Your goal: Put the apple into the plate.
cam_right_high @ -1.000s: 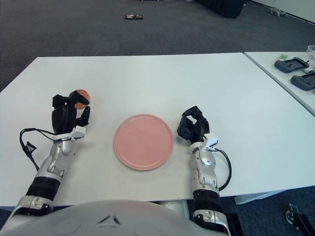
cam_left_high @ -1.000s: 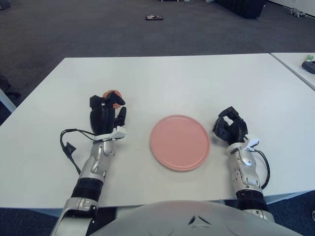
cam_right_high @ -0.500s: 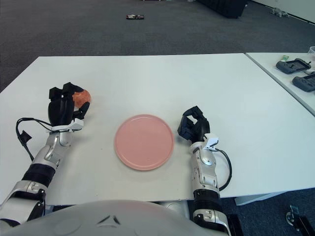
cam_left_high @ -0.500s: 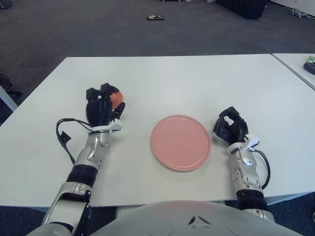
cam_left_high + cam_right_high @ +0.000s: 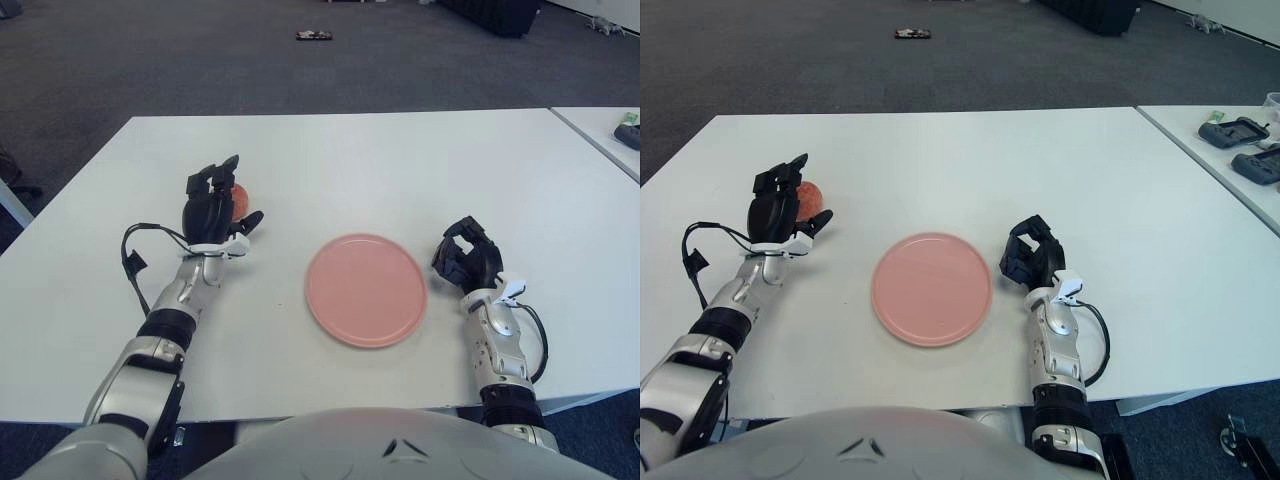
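A white counter (image 5: 400,160) carries a round pink plate (image 5: 366,289) near its front edge, lying flat at the middle. An orange-red apple (image 5: 811,196) sits on the counter well to the plate's left, apart from it.

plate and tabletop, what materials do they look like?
Plate: likely plastic or melamine; flat uniform pink, matte, thin rim, no glaze shine. Ceramic not ruled out.
Table: looks like white laminate board; smooth, even, faint sheen, thin square edge. Core not visible.

A white table (image 5: 400,160) stands on dark carpet (image 5: 150,60).
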`<state>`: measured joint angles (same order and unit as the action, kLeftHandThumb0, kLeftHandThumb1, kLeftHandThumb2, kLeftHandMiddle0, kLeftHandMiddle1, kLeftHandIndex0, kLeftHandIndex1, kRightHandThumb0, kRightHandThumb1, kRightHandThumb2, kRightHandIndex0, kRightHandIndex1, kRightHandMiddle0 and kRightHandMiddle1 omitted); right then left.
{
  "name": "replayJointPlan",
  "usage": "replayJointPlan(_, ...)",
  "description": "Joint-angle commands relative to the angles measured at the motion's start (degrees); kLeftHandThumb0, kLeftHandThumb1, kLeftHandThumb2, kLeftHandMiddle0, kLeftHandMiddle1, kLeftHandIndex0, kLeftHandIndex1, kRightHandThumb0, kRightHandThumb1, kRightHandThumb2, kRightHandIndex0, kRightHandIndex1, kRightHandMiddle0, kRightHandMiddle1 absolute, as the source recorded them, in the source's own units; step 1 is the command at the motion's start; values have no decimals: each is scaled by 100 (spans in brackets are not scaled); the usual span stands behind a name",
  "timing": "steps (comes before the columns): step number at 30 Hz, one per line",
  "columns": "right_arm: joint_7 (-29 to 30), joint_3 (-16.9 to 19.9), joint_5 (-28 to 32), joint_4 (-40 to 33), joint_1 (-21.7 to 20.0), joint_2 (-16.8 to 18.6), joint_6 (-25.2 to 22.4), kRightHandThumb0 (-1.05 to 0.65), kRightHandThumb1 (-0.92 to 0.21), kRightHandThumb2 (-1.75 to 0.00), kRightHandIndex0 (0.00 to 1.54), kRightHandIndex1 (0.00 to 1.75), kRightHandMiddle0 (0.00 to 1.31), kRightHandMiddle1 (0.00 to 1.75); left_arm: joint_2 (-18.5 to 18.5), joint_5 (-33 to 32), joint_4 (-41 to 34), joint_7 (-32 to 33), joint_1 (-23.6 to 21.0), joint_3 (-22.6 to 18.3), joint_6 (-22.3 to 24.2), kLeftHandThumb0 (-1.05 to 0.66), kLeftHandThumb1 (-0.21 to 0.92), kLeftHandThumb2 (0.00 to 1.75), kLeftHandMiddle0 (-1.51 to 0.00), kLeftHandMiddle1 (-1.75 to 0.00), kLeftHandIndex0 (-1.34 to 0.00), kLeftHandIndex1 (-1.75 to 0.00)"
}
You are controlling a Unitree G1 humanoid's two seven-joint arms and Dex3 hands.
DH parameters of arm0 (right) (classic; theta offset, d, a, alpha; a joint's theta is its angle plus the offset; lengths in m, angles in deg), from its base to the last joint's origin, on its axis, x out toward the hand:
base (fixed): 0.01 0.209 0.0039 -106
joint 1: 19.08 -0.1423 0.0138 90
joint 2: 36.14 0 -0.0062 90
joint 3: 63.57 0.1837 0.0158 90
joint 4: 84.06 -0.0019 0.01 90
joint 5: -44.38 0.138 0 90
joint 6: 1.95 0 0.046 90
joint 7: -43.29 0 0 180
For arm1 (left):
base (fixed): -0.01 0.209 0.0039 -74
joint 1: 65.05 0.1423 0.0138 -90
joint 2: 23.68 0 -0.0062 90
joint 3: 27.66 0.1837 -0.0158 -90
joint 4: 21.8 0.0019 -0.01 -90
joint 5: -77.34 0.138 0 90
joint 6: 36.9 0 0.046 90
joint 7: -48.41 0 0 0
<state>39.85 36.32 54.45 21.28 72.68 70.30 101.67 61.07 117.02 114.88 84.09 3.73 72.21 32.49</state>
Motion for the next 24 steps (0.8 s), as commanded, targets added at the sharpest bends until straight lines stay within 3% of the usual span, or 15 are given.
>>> replayJointPlan(1, 56, 36, 9, 234, 175, 12, -273, -45, -41, -121, 96, 175, 54, 175, -123, -28, 240, -126, -214, 129, 64, -104, 52, 79, 0, -1, 0, 0)
replayJointPlan(11, 2, 12, -2, 204, 206, -18, -243, -45, -40, -123, 98, 175, 55, 175, -147, -12, 892, -199, -536, 448, 142, -105, 64, 68, 0, 0, 0, 0)
replayJointPlan(24, 79, 25, 13, 120, 226, -17, -374, -45, -39, -123, 98, 175, 55, 175, -127, -75, 1970, -247, -1039, 763, 99, -105, 72, 60, 0, 0, 0, 0)
